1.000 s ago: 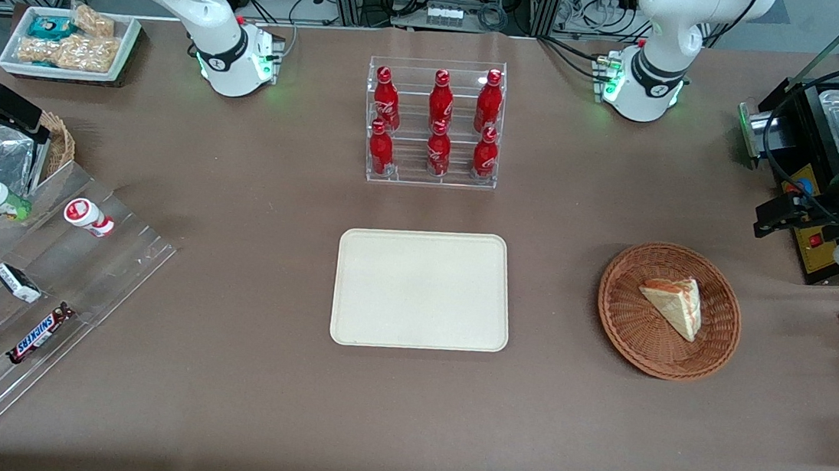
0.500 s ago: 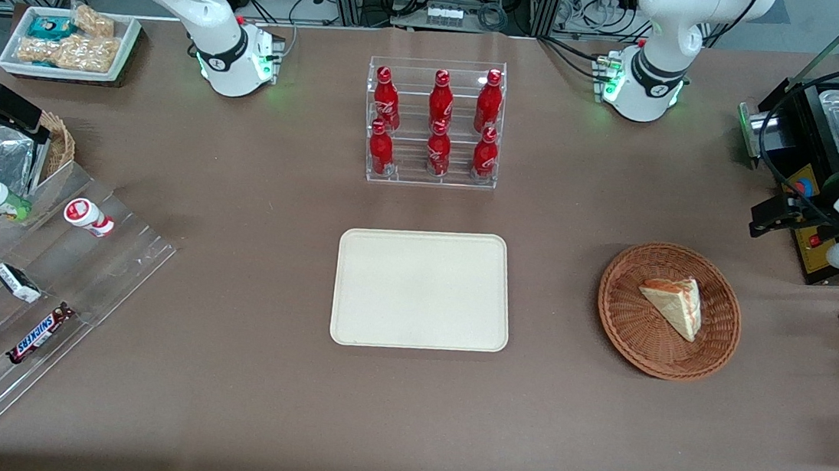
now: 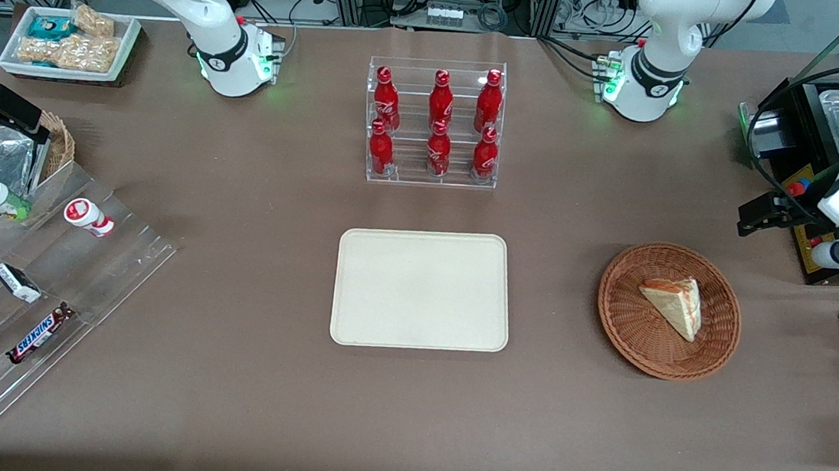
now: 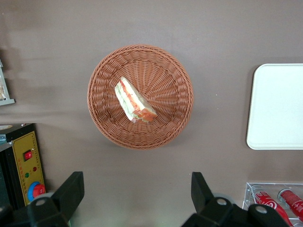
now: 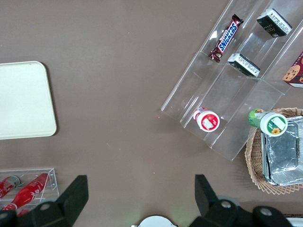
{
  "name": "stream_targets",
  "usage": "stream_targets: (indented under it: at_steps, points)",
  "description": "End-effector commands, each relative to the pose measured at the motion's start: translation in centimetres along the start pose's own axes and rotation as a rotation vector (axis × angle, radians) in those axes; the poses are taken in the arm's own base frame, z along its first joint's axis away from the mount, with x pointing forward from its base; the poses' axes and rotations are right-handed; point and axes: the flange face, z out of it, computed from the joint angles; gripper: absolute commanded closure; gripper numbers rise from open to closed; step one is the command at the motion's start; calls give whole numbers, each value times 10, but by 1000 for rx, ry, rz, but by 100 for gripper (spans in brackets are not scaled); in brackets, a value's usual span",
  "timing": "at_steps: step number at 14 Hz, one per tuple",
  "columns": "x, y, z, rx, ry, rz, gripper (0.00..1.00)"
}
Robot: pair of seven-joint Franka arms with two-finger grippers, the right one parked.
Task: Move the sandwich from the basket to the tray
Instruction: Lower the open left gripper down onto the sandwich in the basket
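Open pincer (image 4: 135, 189) hovers above table beside basket (image 4: 176, 75) holding sandwich (image 4: 134, 101).

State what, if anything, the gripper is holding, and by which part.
Nothing. The gripper is open and empty, above the table beside the basket; the sandwich lies untouched in it.

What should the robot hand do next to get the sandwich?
Probably glide over the basket and come down. The gripper is open and empty, hanging above the table beside the basket, farther from the front camera. The sandwich lies untouched inside, and the tray is bare.
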Motion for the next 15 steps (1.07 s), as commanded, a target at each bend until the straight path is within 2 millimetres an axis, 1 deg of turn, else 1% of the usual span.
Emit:
stream_targets:
  at_steps: [1, 5, 6, 8, 10, 12, 15]
  points:
    - [-2, 1, -1, 20, -2, -13, 0]
    - [-2, 1, 0, 18, -5, -15, 0]
    - [-1, 1, 4, 19, -15, -14, 0]
    - [-3, 2, 34, 25, -72, -13, 0]
    - [-2, 2, 76, 31, -129, -13, 0]
    - [-3, 3, 115, 31, -126, -12, 0]
    - [-6, 4, 168, 30, -90, -90, 0]
